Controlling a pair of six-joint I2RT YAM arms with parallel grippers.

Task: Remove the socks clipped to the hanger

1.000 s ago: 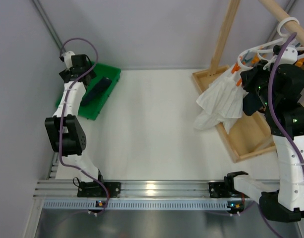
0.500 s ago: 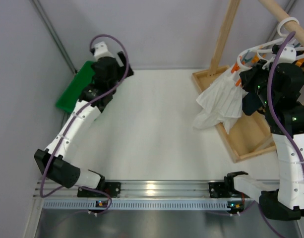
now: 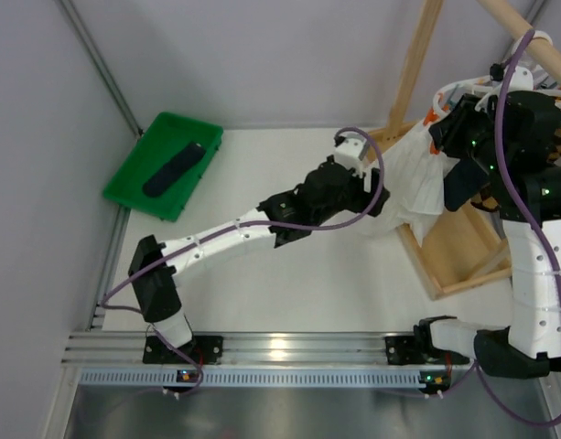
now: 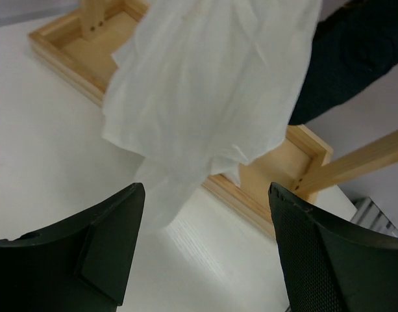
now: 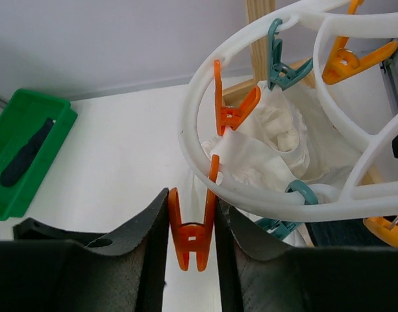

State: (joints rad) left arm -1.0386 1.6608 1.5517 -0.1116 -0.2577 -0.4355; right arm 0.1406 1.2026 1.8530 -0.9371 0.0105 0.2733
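One clip at a time: with the right gripper (image 5: 192, 208) pinched almost shut on the orange clip (image 5: 191, 244) under the hanger (image 5: 184, 123), slide the wide-open, empty left gripper (image 4: 206, 195) past the white cloth (image 4: 211, 84) just ahead, leaving the sock (image 5: 26, 151) in the green tray (image 5: 52, 140) far off left.

Smooth plastic hanger (image 5: 184, 123) and orange clip (image 5: 192, 237), matt cloth (image 4: 211, 84).

White shell links (image 3: 216, 240), black joint housings (image 3: 326, 192), same on both arms. Purple cable (image 3: 381, 183) looping back from behind each claw. Left-claw fingers (image 4: 328, 260) matte black, fine dotted texture. Right-claw fingers (image 5: 134, 260) black, finely dotted too. Green LEDs (image 3: 488, 166) behind right claw.
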